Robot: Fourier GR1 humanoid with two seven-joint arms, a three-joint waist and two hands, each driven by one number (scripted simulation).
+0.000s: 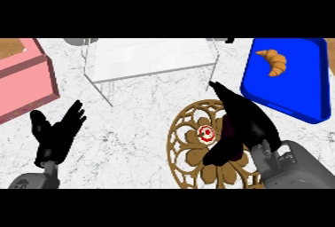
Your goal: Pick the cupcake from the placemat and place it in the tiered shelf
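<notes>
On the white marble counter [144,115] lies a round golden placemat [189,159] with an openwork flower pattern, and on it stands the cupcake [206,133], seen from above as a small red and white circle near the middle of the mat. The right hand [243,126] is over the placemat, just to the right of the cupcake; its fingers are straight and point away from the robot, and the thumb hangs down toward the lower part of the mat. The hand is open and does not hold the cupcake; whether it touches it I cannot tell. The left hand [56,131] rests open at the left side of the counter, fingers up and spread, well apart from the mat. Behind the placemat stands the tiered shelf [153,57], white with thin metal legs. To the right is a blue tray [307,80] with a croissant [274,61] on it. At the left edge is a pink box [23,82].
</notes>
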